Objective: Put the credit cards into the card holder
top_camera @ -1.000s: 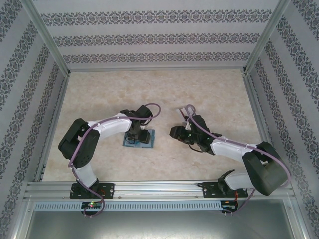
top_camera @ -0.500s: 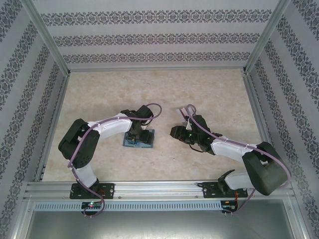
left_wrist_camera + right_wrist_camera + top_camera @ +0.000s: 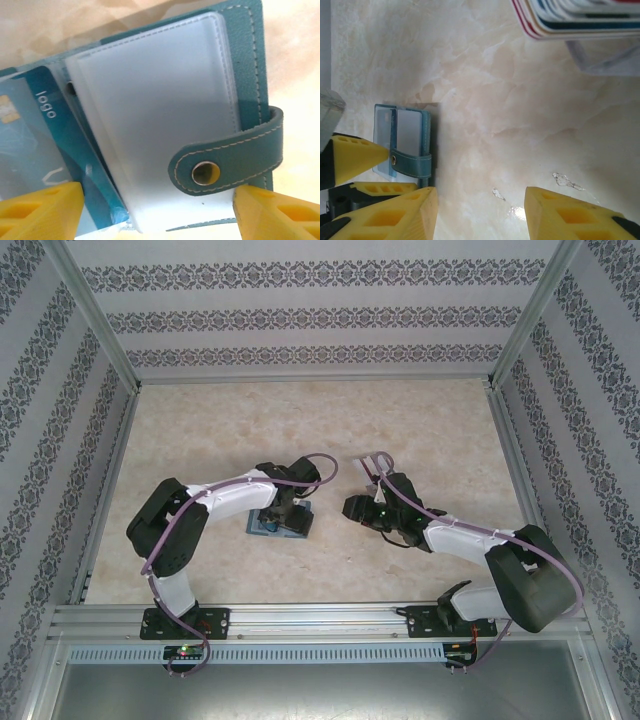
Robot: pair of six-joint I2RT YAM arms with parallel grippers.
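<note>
The teal card holder [image 3: 150,95] is seen lying open on the marbled tabletop [image 3: 500,100], with its clear plastic sleeves [image 3: 165,65] fanned up and the snap tab [image 3: 225,160] folded across them. One teal card [image 3: 30,145] appears lodged in a sleeve. The left pincer [image 3: 159,194] is spread wide over the holder, with nothing gripped. The right pincer [image 3: 480,196] is parted above bare tabletop, empty. The other credit cards [image 3: 580,22] are stacked well apart from the holder. They are judged light, stiff and slick, best pinched across the faces at an exposed edge. The holder is judged soft and apt to slide, so its cover should be pinned clear of the sleeve mouths
</note>
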